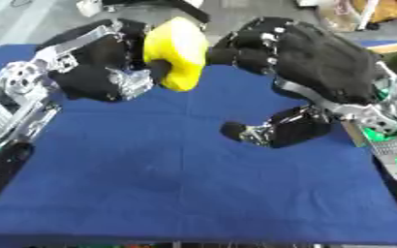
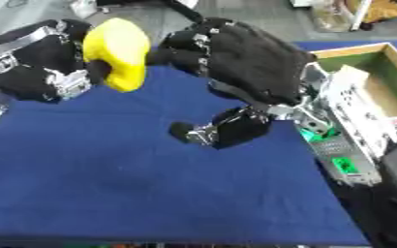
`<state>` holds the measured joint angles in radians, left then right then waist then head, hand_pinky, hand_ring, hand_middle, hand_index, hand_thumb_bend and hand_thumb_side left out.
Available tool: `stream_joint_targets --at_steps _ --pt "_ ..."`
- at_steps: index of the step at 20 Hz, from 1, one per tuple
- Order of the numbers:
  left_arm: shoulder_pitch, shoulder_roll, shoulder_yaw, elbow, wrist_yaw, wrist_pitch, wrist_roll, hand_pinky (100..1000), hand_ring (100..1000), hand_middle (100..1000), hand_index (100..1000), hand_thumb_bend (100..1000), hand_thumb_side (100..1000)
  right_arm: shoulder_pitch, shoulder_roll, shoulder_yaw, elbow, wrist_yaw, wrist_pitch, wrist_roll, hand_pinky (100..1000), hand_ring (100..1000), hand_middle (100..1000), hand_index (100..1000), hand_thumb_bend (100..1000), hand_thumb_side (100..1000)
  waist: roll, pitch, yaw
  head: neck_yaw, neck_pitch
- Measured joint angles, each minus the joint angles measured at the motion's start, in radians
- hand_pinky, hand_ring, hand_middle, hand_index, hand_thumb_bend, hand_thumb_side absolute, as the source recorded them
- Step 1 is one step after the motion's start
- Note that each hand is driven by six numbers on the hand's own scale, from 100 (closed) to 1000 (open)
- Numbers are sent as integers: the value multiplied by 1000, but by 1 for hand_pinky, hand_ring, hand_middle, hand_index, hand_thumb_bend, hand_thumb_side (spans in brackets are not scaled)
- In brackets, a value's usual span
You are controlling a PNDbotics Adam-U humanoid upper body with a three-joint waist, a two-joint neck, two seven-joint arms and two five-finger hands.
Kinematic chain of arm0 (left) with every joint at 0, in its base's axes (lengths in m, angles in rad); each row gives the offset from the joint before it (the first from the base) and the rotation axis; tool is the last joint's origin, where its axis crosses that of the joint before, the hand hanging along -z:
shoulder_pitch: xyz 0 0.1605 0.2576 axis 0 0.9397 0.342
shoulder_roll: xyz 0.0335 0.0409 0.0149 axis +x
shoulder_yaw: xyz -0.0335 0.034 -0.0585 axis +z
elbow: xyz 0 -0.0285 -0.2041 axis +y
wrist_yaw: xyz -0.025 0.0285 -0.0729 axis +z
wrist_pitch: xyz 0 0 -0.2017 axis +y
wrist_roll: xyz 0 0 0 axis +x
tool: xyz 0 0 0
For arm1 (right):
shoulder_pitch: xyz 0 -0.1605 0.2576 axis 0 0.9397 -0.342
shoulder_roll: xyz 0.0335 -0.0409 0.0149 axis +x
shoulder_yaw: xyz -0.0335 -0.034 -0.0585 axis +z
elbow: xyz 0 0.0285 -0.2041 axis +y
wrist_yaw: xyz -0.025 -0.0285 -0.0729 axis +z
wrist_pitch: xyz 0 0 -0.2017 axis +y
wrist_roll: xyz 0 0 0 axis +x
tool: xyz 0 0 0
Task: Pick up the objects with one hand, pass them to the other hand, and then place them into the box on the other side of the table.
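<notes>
A yellow rounded object point(image 1: 178, 52) hangs above the blue table, held up by my left hand. My left hand point(image 1: 109, 63) has its fingers curled round the object's left side, with its thumb pressing on the lower front. My right hand point(image 1: 308, 58) reaches in from the right; its fingers touch the object's right side near the top, and its thumb point(image 1: 274, 128) sticks out below, away from the object. A wooden box point(image 2: 380, 72) with a green floor stands at the table's right edge, behind the right arm.
The blue cloth point(image 1: 193, 184) covers the table below the hands. Beyond the far edge lies grey floor with clutter point(image 1: 354, 12).
</notes>
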<state>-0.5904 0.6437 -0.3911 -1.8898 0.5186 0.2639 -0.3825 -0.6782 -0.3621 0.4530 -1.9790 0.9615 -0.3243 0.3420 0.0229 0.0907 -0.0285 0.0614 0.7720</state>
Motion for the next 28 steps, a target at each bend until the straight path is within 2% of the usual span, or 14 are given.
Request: stream_joint_targets --at_steps 4,9,28 --pt "0 0 -13 13 -26 18 -17 703 494 461 570 144 151 0 6 8 0 54 22 -19 769 721 736 908 411 412 0 0 0 3 0" --pt "8 7 -14 37 -66 28 -30 703 496 462 571 146 149 0 6 16 0 81 31 -28 770 723 735 908 411 411 0 0 0 8 0" --pt "37 46 1 123 -115 1 -15 699 494 460 569 143 150 0 17 32 1 65 34 -25 756 694 723 903 400 409 0 0 2 14 0"
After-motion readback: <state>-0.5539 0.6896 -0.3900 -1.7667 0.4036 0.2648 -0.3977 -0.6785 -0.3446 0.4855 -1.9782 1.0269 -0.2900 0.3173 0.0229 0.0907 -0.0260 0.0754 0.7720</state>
